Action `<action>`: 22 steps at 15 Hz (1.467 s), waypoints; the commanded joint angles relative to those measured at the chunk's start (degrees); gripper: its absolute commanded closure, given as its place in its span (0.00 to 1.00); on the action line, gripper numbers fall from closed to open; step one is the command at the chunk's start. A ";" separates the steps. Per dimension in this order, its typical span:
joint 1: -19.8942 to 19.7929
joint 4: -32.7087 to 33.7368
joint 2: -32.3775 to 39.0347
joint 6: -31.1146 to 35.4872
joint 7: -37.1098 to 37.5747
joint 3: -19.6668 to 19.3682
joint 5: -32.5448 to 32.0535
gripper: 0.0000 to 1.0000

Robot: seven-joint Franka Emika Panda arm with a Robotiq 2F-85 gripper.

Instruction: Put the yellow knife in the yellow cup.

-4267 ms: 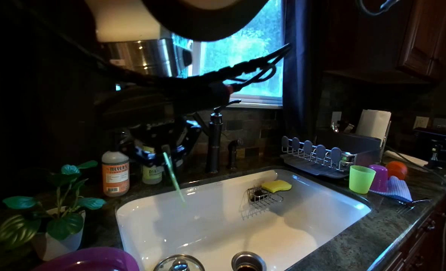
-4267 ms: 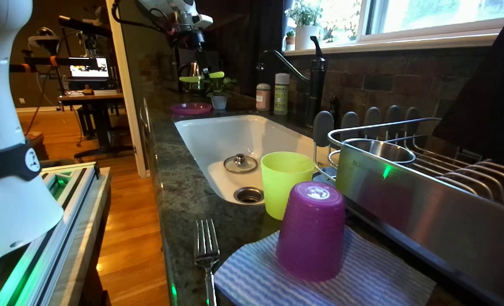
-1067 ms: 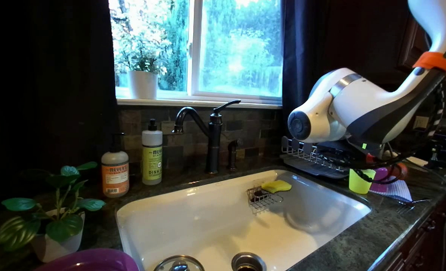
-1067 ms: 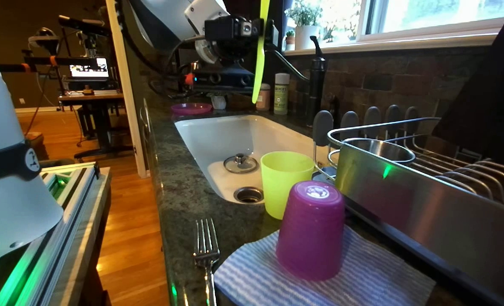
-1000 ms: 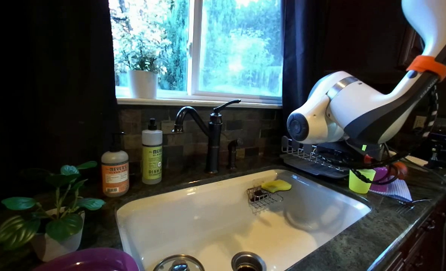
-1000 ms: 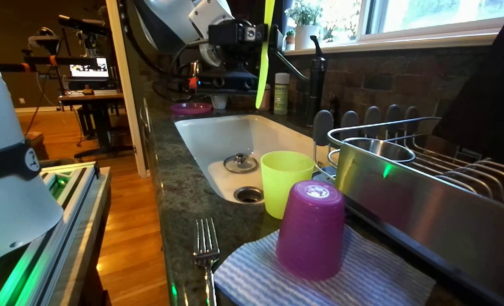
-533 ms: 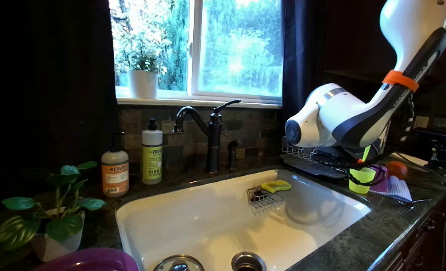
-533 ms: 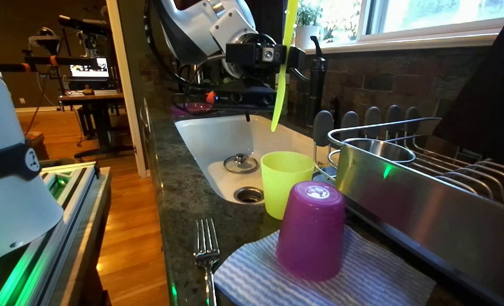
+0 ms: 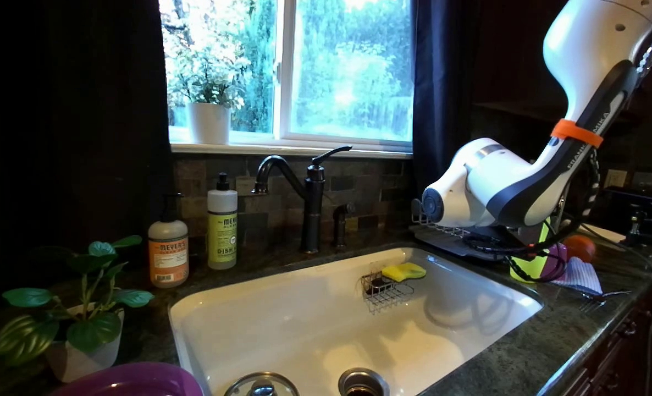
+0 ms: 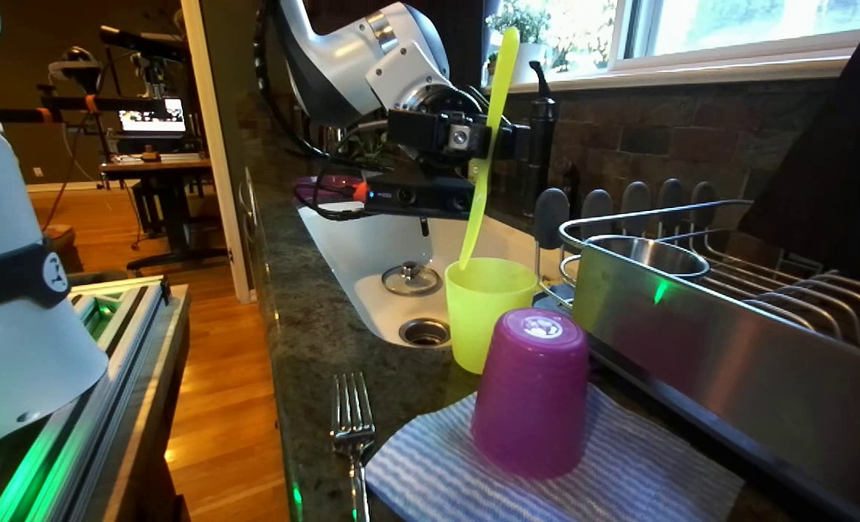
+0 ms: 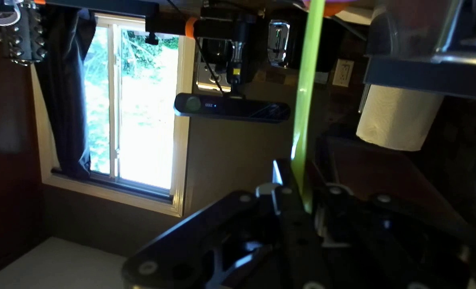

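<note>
One yellow knife is clamped in one gripper; tip is held at rim of one yellow cup; one inverted purple cup, one fork are seen nearby.

Orange bottle: MEYER'S. Green bottle: MEY–, DISH. Robot arm: FRANK–, –MIKA; –KA on its lower dark band. Camera in wrist view: ZED, upside down.
</note>
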 commanded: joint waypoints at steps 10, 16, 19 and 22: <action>-2.62 4.71 6.39 7.02 -2.79 -1.89 0.06 0.98; -2.22 4.50 7.80 6.59 -2.86 -1.90 -0.26 0.98; -2.02 4.59 9.01 6.40 -2.94 -1.83 -0.33 0.98; -1.67 4.77 10.53 5.97 -3.14 -1.57 -0.11 0.98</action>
